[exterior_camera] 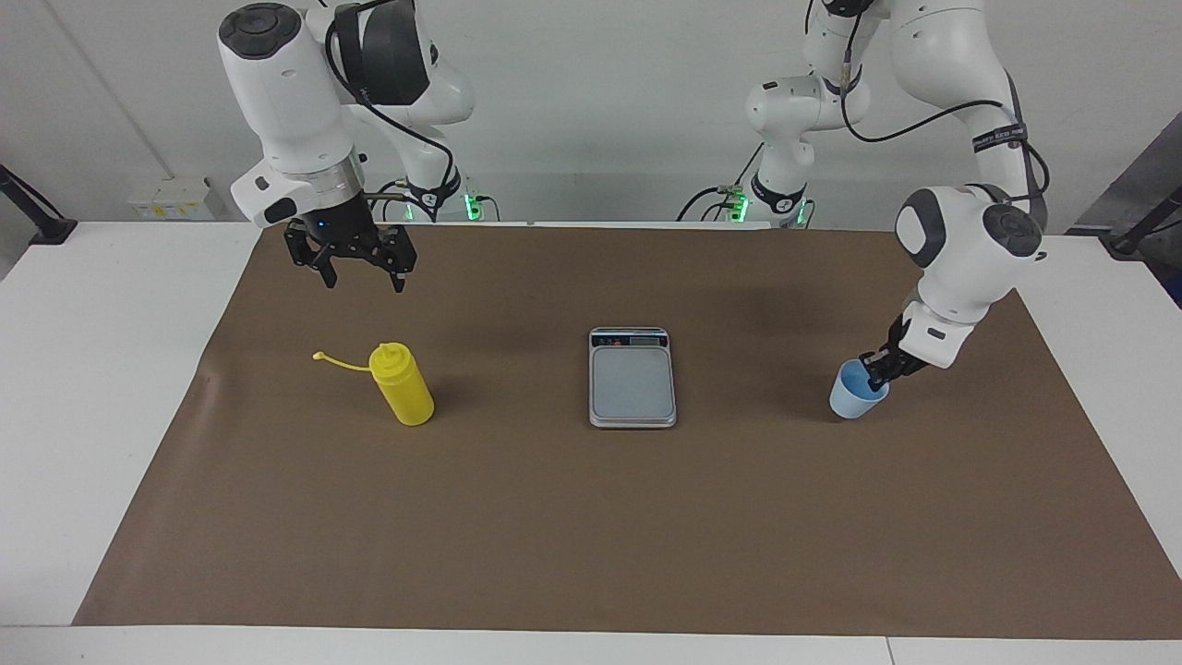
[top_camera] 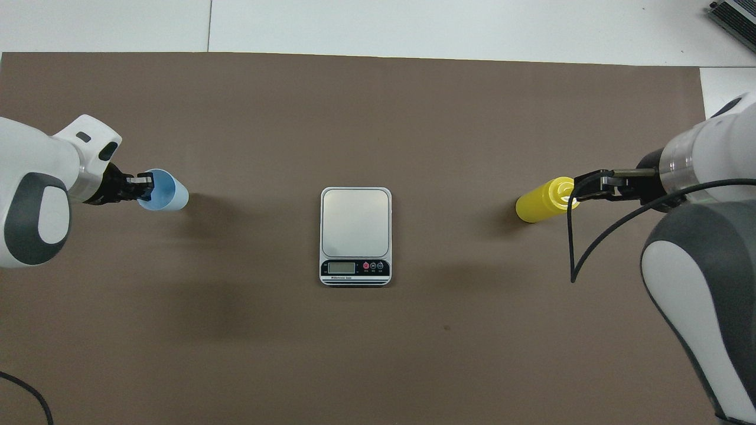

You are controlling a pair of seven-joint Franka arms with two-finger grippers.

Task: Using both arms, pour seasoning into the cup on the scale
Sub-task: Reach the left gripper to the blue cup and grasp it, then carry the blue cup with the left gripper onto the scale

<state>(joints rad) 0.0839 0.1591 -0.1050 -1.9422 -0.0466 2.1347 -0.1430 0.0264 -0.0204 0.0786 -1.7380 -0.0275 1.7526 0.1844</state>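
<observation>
The yellow seasoning bottle [exterior_camera: 403,386] stands on the brown mat toward the right arm's end, its cap strap [exterior_camera: 337,362] sticking out sideways; it also shows in the overhead view [top_camera: 536,208]. My right gripper [exterior_camera: 362,271] hangs open and empty, well above the bottle's top [top_camera: 582,189]. The light-blue cup [exterior_camera: 855,395] stands on the mat toward the left arm's end [top_camera: 168,192]. My left gripper [exterior_camera: 879,369] is low and pinches the cup's rim [top_camera: 143,188]. The silver scale [exterior_camera: 633,383] lies bare in the middle between them [top_camera: 355,221].
The brown mat [exterior_camera: 591,536] covers most of the white table. The scale's display strip [top_camera: 355,267] is at its end nearer the robots. A black cable [top_camera: 572,236] loops from the right arm.
</observation>
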